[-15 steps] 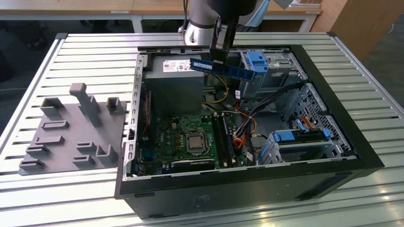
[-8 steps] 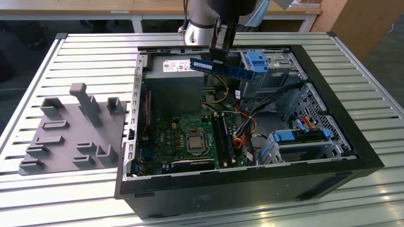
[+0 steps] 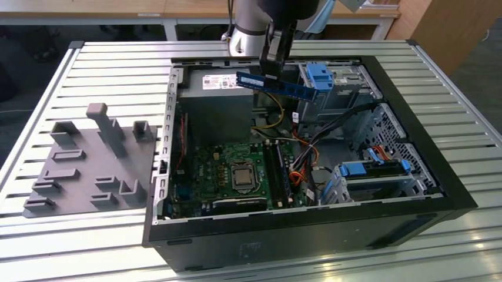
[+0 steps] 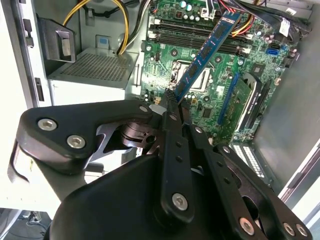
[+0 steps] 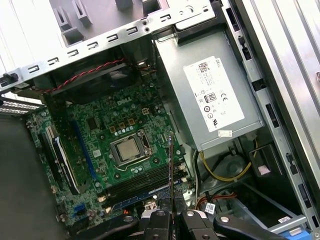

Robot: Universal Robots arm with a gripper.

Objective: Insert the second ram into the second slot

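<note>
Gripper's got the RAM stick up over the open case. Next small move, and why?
Probably shift the gripper over the memory slots first: in the exterior view the second ram it clamps hangs tilted, well above the board near the power supply, off to the side of the slots.

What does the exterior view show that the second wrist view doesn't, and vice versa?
Exterior view adds: the whole black computer case on the slatted metal table, the grey moulded fixture tray at the exterior view's left, and blue plastic drive-bay clips. Second wrist view adds: the hand clamped near the middle of the thin blue ram stick, with long black memory slots beyond. Both share: that stick, the hand holding it, and the green motherboard.
</note>
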